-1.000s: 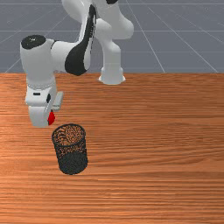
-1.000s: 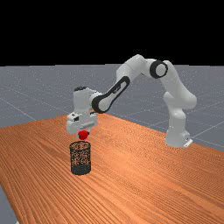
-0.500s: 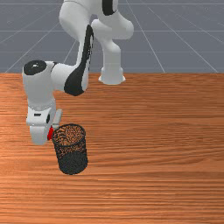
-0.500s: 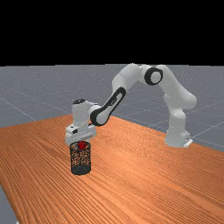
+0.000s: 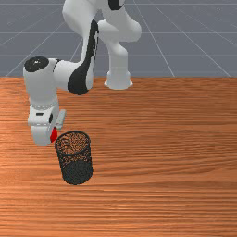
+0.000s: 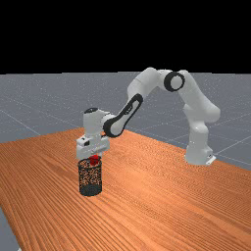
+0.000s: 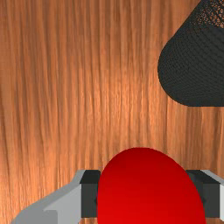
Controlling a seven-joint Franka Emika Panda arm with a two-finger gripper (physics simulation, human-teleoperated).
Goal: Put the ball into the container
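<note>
1. OK, gripper [image 6: 94,159] is up by the bin's [image 6: 90,189] rim, jaws pinching the red ball [image 7: 148,192], w/ dark pads [image 7: 89,193] pressed on it from 2 opp. sides.
2. Ball's off the table [image 5: 157,185], held btwn those pads, its bulge poking out past them in the wrist view.
3. Front view now: ball's just beside the bin's rim, on the front view's left, partly hidden by the hand's white casing.
4. Far view: ball overlaps the bin's rim & upper mesh; prob. it's behind the rim from there, tho exact ht vs. the rim is hard to call.
5. Bin's upright on the table, black mesh, open top facing up. Wrist view has it apart from the ball, off toward one pad's side.
6. Arm [image 6: 134,106] reaches over from the far view's right, elbow high, hand pointing down, approx. vertical.
</note>
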